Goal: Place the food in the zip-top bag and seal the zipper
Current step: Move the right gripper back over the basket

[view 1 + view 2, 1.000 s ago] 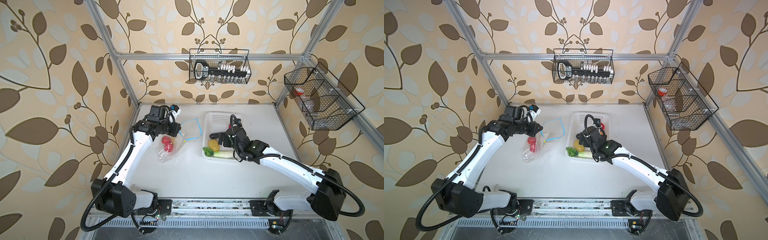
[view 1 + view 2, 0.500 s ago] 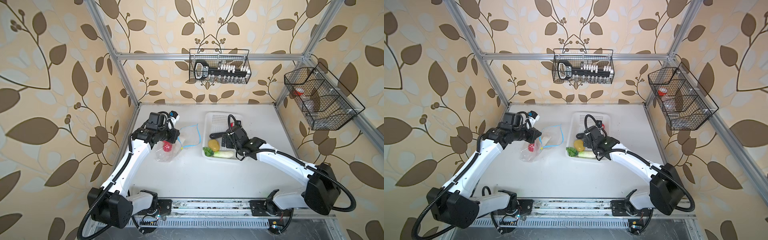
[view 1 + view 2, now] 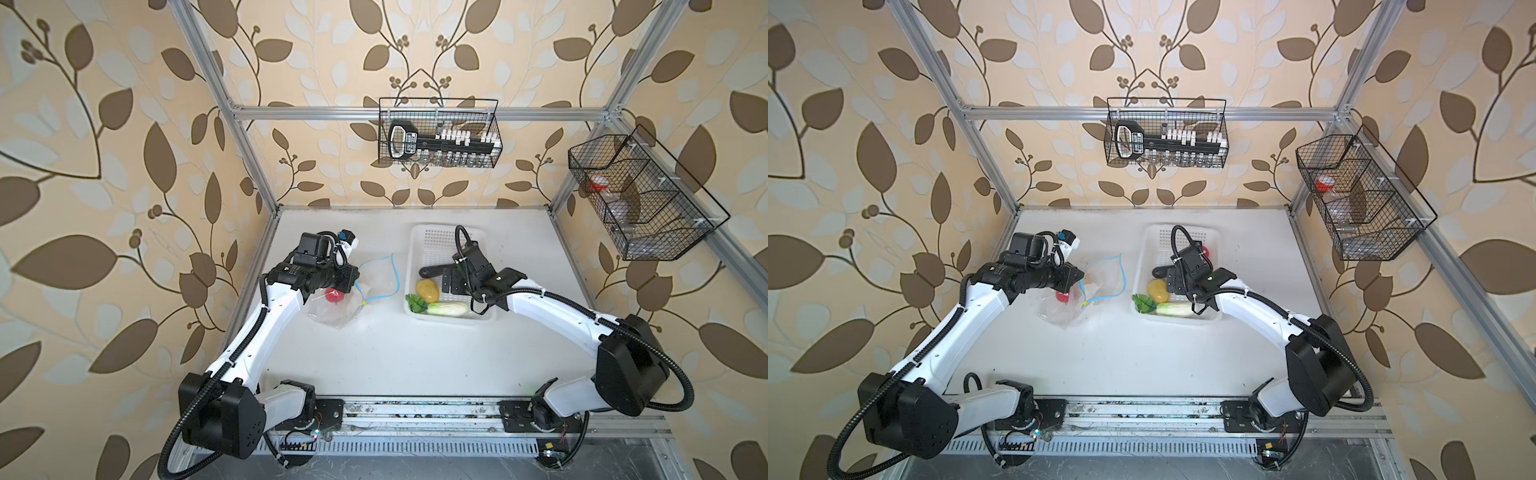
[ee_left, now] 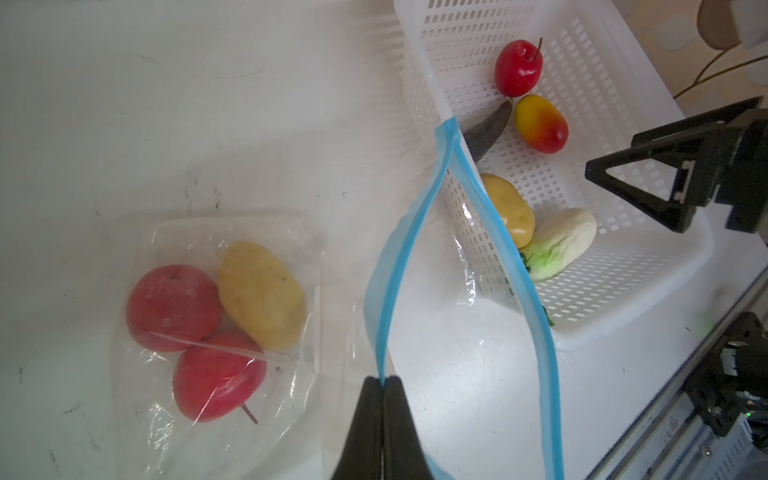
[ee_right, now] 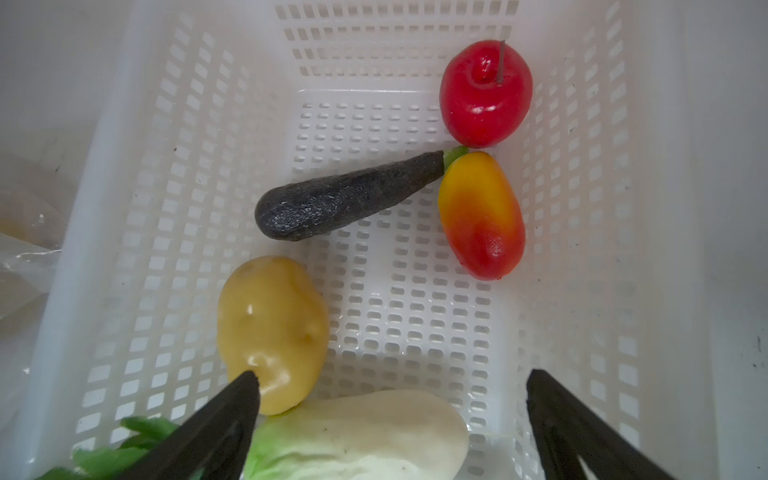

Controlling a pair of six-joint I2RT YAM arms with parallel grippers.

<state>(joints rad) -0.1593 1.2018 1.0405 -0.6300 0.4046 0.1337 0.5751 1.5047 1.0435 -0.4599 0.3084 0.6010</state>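
In both top views the zip-top bag (image 3: 332, 312) lies on the white worktop (image 3: 395, 365) left of centre. Its zipper (image 3: 395, 272) stands up as an open blue loop with a yellow slider tab (image 3: 365, 304) at the loop's lower end. The left end effector (image 3: 352, 277) is closed on the bag's mouth edge at the loop's left side. One red bagged apple (image 3: 1063, 296) shows through the plastic. Right of centre sits a white perforated basket (image 3: 440, 239). The right end effector (image 3: 451, 282) hangs over it with its jaws apart, gripping nothing. A basket potato (image 3: 428, 290) and a cabbage (image 3: 448, 308) lie in the basket's lower left corner. A dark eggplant (image 3: 430, 271) pokes out from under the arm.

In the left wrist view the left end effector (image 4: 383, 380) has its fingertips pinched together on one band of the zipper (image 4: 397, 266). The other band runs apart from it, so the mouth gapes. Deep in the bag (image 4: 291, 395) two bagged apples (image 4: 172, 307) and a bagged potato (image 4: 262, 295) touch one another.

In the right wrist view the right end effector (image 5: 390, 374) is wide open above the basket (image 5: 582, 208). One fingertip overlaps the basket potato (image 5: 272, 332), and I cannot tell whether they touch. The cabbage (image 5: 353, 436) lies against that potato. The eggplant (image 5: 349, 195) points its stem between a basket apple (image 5: 486, 93) and a red-yellow fruit (image 5: 482, 214).
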